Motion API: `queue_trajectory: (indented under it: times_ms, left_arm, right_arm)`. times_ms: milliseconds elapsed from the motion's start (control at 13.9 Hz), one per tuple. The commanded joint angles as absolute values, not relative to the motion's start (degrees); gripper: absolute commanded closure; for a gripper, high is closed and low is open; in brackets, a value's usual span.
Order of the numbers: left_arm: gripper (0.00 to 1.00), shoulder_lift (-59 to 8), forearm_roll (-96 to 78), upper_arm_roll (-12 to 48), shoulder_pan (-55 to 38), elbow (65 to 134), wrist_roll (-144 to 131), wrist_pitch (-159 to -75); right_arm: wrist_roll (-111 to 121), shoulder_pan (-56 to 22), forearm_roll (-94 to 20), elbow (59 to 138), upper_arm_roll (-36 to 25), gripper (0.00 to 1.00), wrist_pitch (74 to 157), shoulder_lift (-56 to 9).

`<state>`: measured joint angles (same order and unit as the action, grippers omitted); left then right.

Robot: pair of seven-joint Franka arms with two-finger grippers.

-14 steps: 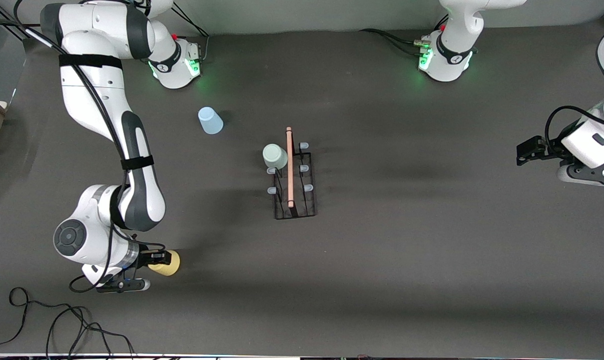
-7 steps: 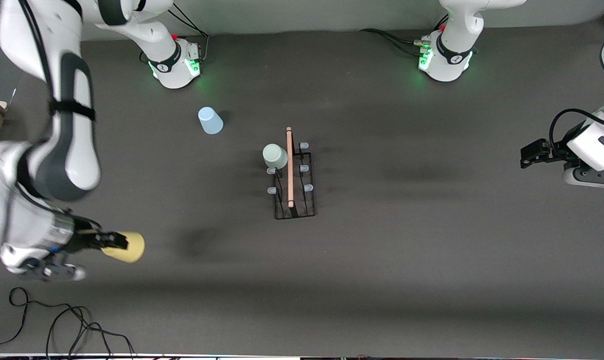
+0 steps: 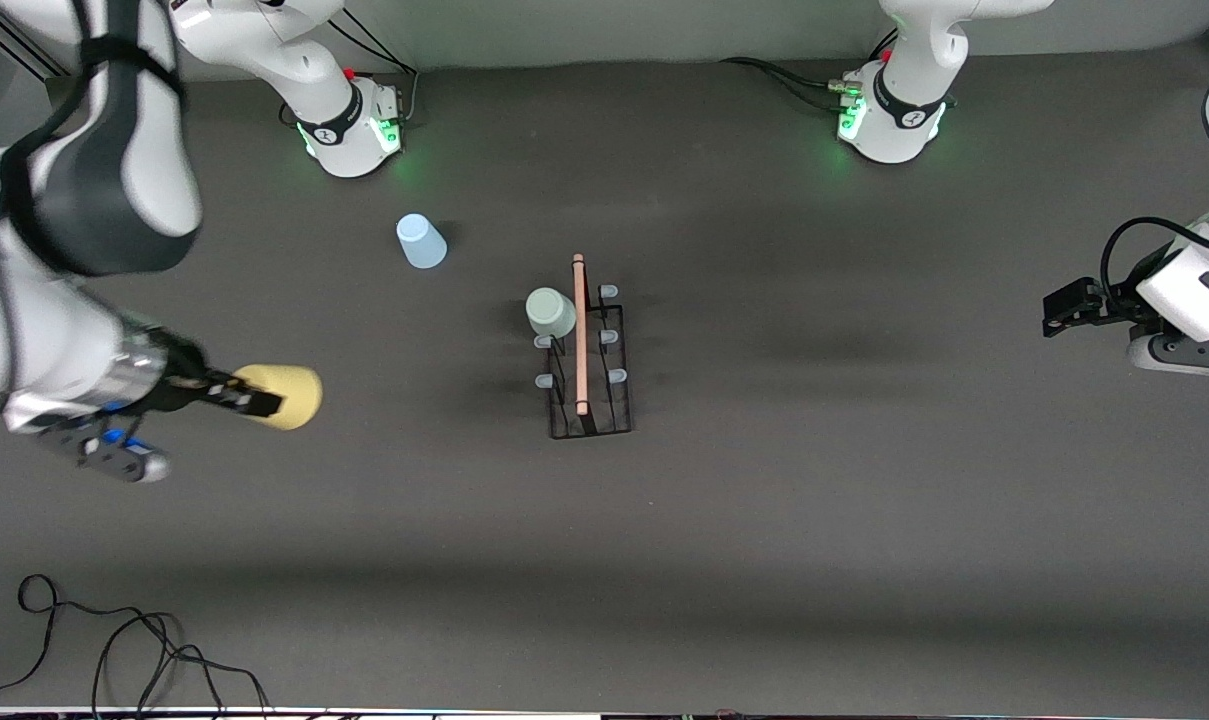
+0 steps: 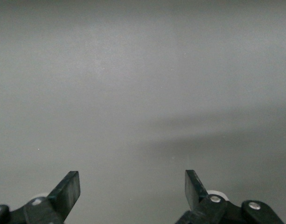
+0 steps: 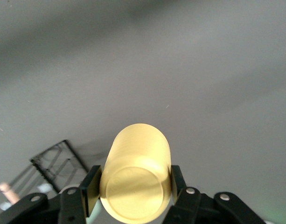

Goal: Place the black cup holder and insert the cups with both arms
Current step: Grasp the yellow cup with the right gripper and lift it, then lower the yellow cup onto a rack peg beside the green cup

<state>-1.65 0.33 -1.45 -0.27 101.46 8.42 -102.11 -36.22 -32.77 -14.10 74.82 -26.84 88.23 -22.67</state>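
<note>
The black cup holder point(image 3: 589, 400) stands mid-table with its wooden rod handle point(image 3: 580, 335); a corner of it shows in the right wrist view point(image 5: 56, 163). A pale green cup point(image 3: 550, 312) sits upside down on one of its pegs. A pale blue cup point(image 3: 420, 241) stands upside down on the table, nearer the right arm's base. My right gripper point(image 3: 254, 403) is shut on the yellow cup point(image 3: 286, 396) and holds it upside down above the table, toward the right arm's end; the right wrist view shows the cup point(image 5: 136, 184) between the fingers. My left gripper point(image 4: 132, 184) is open and empty, waiting at the left arm's end point(image 3: 1059, 305).
Black cables point(image 3: 114, 650) lie at the table edge nearest the front camera, at the right arm's end. The two arm bases point(image 3: 349, 125) point(image 3: 889, 120) stand along the back edge.
My right gripper has lifted the yellow cup off the table and carried it up and toward the holder. The left arm has hardly moved.
</note>
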Motion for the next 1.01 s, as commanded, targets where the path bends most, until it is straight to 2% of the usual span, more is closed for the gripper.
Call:
queue_trajectory:
  times_ms: [0,216,432,648,936]
  left_arm:
    - [0.0,-1.2,-0.2,-1.4,0.0,101.2,8.0,-102.3]
    - [0.0,-1.2,-0.2,-1.2,-0.2,101.3,7.8,-102.2]
    - [0.0,-1.4,-0.2,-1.3,0.0,100.5,8.0,-102.6]
    - [0.0,-1.7,-0.1,-1.3,0.0,100.4,8.3,-103.1]
    - [0.0,-1.6,-0.1,-1.3,0.0,100.4,7.9,-102.9]
  right_arm:
    - [-54.9,-40.7,-13.6,76.2,-27.0,1.0,88.6,-21.9]
    - [-70.8,-48.8,-13.8,76.4,-26.8,1.0,93.0,-23.1]
    - [-80.0,-53.6,-14.3,77.3,-26.8,1.0,98.0,-25.1]
    - [-82.1,-54.7,-14.4,78.1,-26.8,1.0,102.2,-27.8]
    - [-82.1,-56.4,-14.3,85.2,-26.8,1.0,110.7,-28.2]
